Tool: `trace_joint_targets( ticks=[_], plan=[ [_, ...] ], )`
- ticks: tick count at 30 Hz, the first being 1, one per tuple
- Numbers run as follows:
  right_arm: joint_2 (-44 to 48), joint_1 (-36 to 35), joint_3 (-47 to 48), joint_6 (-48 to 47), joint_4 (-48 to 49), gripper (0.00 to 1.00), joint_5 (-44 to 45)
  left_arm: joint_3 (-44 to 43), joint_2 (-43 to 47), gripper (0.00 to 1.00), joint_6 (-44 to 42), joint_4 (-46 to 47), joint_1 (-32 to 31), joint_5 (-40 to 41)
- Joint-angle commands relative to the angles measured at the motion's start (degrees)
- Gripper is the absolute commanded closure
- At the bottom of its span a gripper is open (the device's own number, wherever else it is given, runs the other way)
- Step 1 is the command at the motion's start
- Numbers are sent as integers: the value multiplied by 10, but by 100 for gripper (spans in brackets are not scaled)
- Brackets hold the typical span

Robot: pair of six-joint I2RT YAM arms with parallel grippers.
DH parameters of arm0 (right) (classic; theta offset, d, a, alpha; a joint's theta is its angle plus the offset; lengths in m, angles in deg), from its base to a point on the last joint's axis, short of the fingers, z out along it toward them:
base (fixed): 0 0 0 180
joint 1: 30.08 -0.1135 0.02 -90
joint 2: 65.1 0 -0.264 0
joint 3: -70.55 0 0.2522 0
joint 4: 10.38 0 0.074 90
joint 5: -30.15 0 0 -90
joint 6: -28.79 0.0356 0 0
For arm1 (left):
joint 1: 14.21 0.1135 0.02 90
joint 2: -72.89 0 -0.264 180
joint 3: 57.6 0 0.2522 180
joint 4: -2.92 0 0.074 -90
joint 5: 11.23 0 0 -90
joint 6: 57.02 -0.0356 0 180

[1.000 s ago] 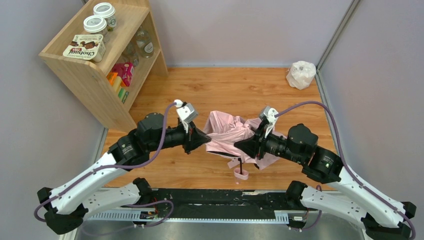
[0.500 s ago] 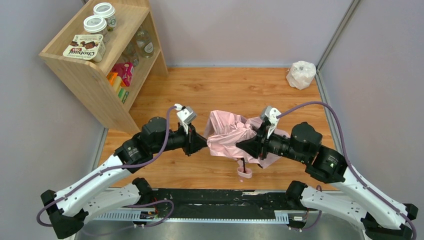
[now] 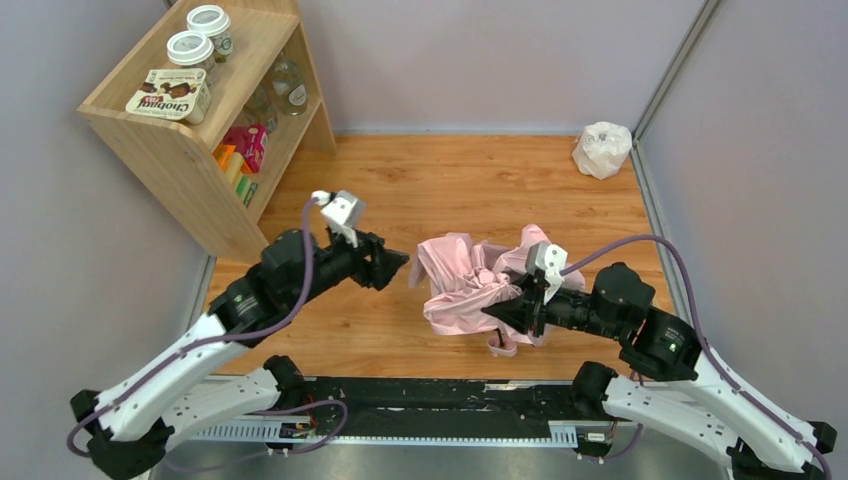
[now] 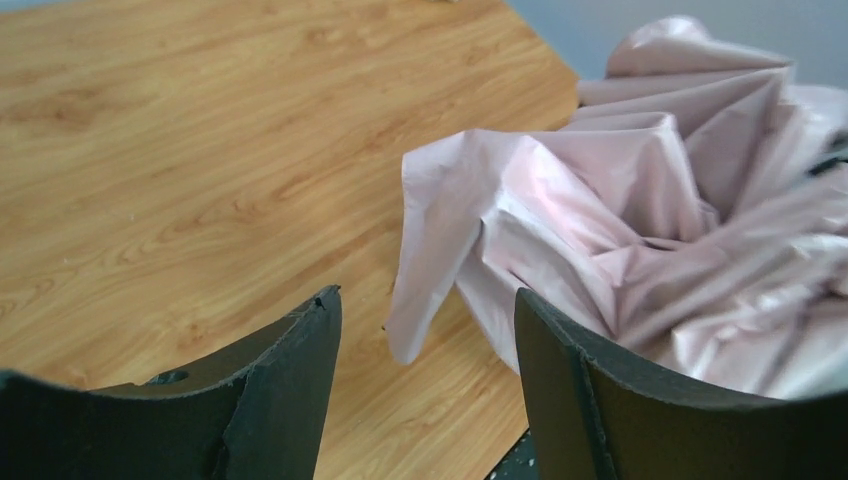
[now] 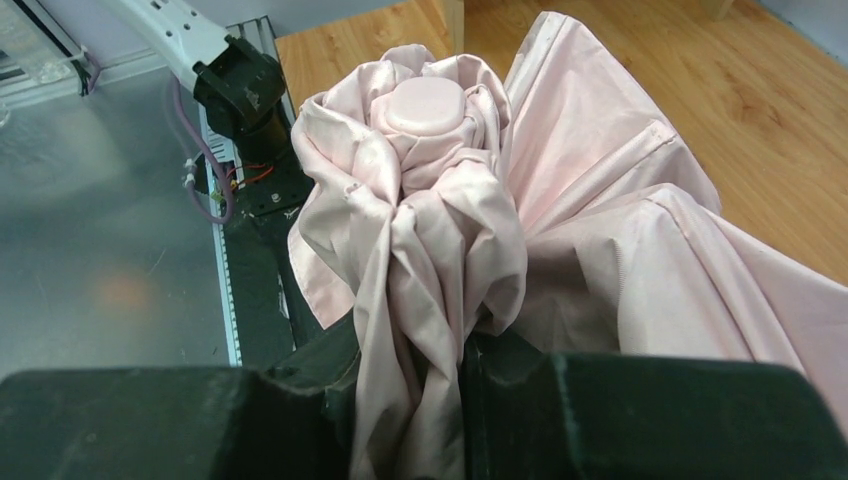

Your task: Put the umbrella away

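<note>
Right gripper (image 3: 497,312), lower centre of the overhead frame, is clamped on a gathered bunch of the single umbrella (image 3: 465,285), a crumpled pale pink heap at mid-frame; only its wrist view shows fabric pinched below a rounded pink knob (image 5: 428,105). Left gripper (image 3: 395,265) stands spread and empty just left of the cloth. Farther back: one white bag (image 3: 602,148) upper right, one shelf (image 3: 190,120) upper left.

Umbrella (image 3: 465,285) is held bunched above mid-worktop (image 3: 450,180), toward the near edge. Right tool (image 3: 495,312) sits at its near-right side, with fabric pinched between the fingers. Left tool (image 3: 397,265) is just left of the umbrella, not touching it, fingers spread. Shelf unit (image 3: 170,140) stands far left, with two jars (image 3: 192,47) and a box (image 3: 168,93) on top. Bag (image 3: 602,150) lies in the far right corner.
</note>
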Motion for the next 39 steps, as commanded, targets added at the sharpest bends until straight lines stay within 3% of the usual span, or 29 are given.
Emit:
trace_joint_targets(
  ticks=[1, 3, 5, 7, 9, 12, 19, 22, 26, 28, 30, 34, 36, 39],
  plan=[
    [-21, 1, 43, -30, 33, 100, -33, -14, -107, 29, 3, 62, 1, 15],
    [-38, 1, 65, -34, 16, 100, -47, -40, -164, 31, 4, 95, 7, -11],
    [-59, 1, 92, -37, -8, 100, -32, -62, -212, 41, 0, 143, 10, -86],
    [-82, 1, 127, -44, -47, 100, 8, -50, -232, 64, 10, 207, 10, -157],
    [-102, 1, 157, -49, -81, 100, 62, -26, -235, 69, 27, 318, 10, -223],
    [-150, 8, 207, -55, -143, 100, 110, -3, -228, 74, 43, 358, 10, -266],
    [-237, 107, 238, -36, -180, 100, 12, 67, -186, 80, 86, 438, 10, -301],
    [-277, 124, 273, -47, -203, 100, 14, 93, -190, 80, 110, 487, 10, -312],
    [-322, 124, 338, -64, -232, 100, 12, 65, -248, 80, 128, 490, 10, -312],
    [-347, 124, 370, -87, -266, 100, 49, 44, -267, 76, 126, 451, 11, -277],
    [-370, 125, 395, -106, -307, 100, 85, 32, -252, 68, 95, 324, 13, -205],
    [-367, 134, 403, -109, -326, 100, 44, 70, -142, 38, 87, 263, 25, -110],
    [-370, 139, 403, -124, -345, 100, -6, 67, -112, 35, 87, 194, 27, -60],
    [-394, 139, 409, -137, -375, 100, 34, 68, -84, 39, 94, 129, 37, 1]
  ],
)
